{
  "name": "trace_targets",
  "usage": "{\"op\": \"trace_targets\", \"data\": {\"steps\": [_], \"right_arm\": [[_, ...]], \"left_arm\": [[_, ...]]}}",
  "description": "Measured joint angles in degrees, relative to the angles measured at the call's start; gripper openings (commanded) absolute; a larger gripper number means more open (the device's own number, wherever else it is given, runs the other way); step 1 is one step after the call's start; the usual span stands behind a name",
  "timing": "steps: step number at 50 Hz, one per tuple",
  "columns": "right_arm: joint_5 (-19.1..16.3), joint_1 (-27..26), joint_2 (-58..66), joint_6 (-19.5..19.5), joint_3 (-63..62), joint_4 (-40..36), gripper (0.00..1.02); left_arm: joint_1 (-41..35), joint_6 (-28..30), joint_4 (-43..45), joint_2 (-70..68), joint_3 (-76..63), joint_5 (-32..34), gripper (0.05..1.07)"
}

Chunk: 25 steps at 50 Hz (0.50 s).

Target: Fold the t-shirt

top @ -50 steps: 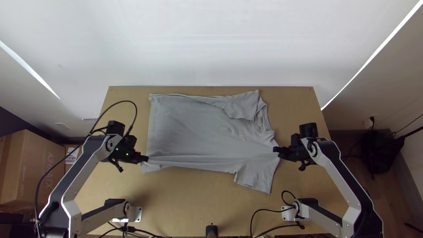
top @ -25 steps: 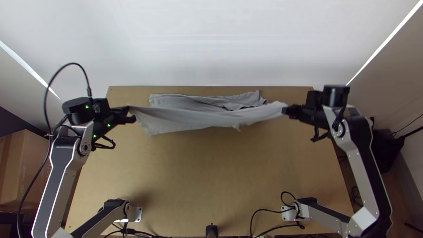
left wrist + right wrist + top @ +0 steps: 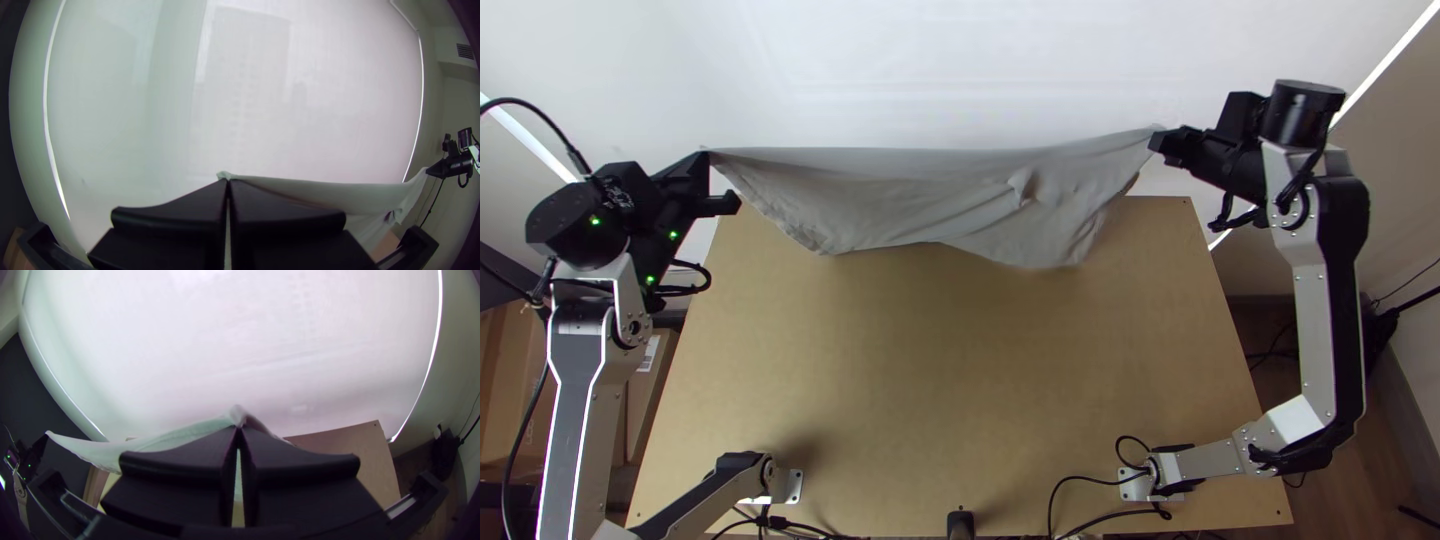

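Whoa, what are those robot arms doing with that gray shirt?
They're working on folding the T-shirt. The left gripper pinches one end and the right gripper pinches the other, so it hangs stretched out between them near the far side of the table. It isn't folded into a neat bundle yet.

- Shirt (image 3: 910, 205), upper middle of the top view: soft matt cloth, rumpled into fine creases.
- Table (image 3: 960, 370), centre: smooth wood with a dull, even finish.
- Left arm (image 3: 575, 410), lower left, and right arm (image 3: 1315, 330), right side: smooth silvery metal links, satin rather than glossy, with black plastic-looking joints.
- Box (image 3: 643, 400), lower left: matt brown cardboard bearing a paper label (image 3: 648, 353).
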Motion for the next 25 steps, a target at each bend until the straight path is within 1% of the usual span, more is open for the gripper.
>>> {"op": "trace_targets", "data": {"steps": [6, 11, 17, 25], "right_arm": [[0.04, 0.04, -0.48, 0.39, 5.70, 0.00, 0.02], [0.63, 0.04, -3.19, 0.46, 7.93, 1.01, 0.02], [0.63, 0.33, -9.38, 1.18, 8.31, 1.57, 0.02], [0.61, 0.70, -18.62, 1.70, 8.33, 0.98, 0.02]], "left_arm": [[0.00, -0.02, 0.94, -2.54, 1.31, -0.13, 0.08], [0.00, -0.02, 3.54, -6.10, 2.34, -1.84, 0.08], [0.00, 0.04, 6.82, -10.71, 3.56, -4.28, 0.08], [0.00, 0.50, 6.80, -16.11, 6.80, -4.72, 0.08]]}}
